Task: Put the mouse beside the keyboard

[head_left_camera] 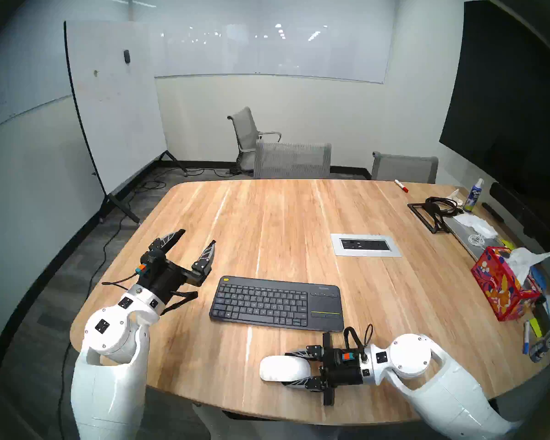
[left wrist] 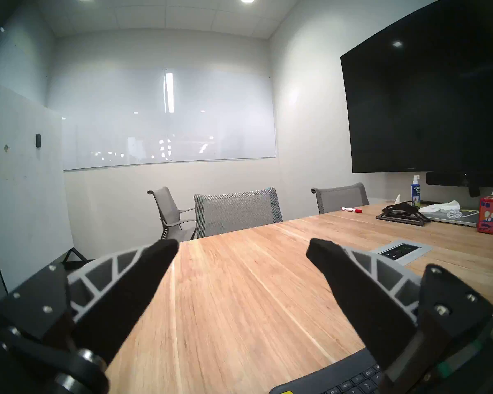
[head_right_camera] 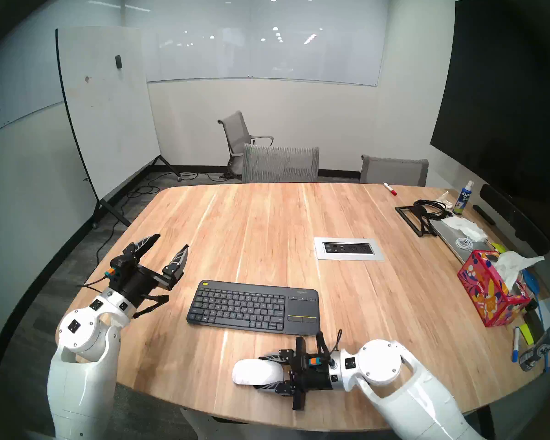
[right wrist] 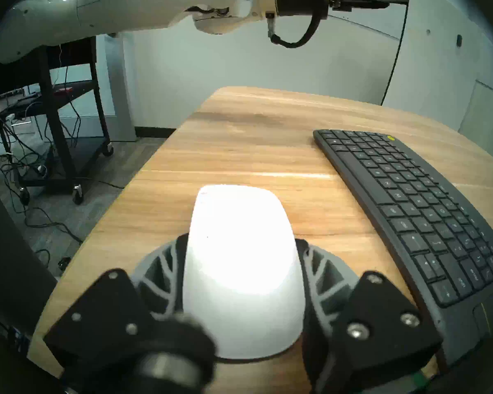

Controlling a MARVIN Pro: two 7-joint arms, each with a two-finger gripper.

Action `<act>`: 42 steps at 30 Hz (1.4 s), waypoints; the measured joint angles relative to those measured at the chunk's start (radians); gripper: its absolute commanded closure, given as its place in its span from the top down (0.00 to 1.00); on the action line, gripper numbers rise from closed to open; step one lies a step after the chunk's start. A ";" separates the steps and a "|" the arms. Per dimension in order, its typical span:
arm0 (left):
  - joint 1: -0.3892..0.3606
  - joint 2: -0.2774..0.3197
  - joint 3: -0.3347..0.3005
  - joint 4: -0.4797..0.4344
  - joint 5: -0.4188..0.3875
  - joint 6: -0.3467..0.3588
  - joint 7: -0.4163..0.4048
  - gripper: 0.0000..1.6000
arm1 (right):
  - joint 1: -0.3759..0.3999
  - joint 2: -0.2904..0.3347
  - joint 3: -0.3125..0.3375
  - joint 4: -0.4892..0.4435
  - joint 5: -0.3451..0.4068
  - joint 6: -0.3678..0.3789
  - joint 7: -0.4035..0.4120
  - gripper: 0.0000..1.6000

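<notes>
The glossy white mouse [head_left_camera: 281, 368] [head_right_camera: 254, 372] [right wrist: 242, 259] is between the fingers of my right gripper [head_left_camera: 287, 369] [right wrist: 241, 241], which is shut on its sides. It is low over the wooden table near the front edge. I cannot tell whether it touches the wood. The dark grey keyboard [head_left_camera: 277, 302] [head_right_camera: 253, 306] [right wrist: 410, 203] lies flat just beyond it, touchpad end nearest the gripper. My left gripper [head_left_camera: 197, 237] [left wrist: 242, 245] is open and empty, above the table left of the keyboard.
A silver-framed socket panel [head_left_camera: 365, 245] is set in the table behind the keyboard. At the right edge are a red tissue box [head_left_camera: 502, 290], a laptop with tissues [head_left_camera: 477, 229], a black stand [head_left_camera: 429, 212], a spray bottle [head_left_camera: 473, 196] and a marker [head_left_camera: 401, 186]. Chairs [head_left_camera: 292, 160] stand at the far side.
</notes>
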 measured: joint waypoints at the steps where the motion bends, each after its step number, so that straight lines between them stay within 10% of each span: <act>1: 0.000 0.000 0.000 0.000 0.000 0.000 0.000 1.00 | 0.000 -0.001 0.001 0.000 -0.001 0.001 -0.003 0.00; 42: 0.000 0.000 0.000 0.000 0.000 0.000 0.000 1.00 | -0.133 -0.074 0.245 -0.165 0.022 0.095 -0.305 0.00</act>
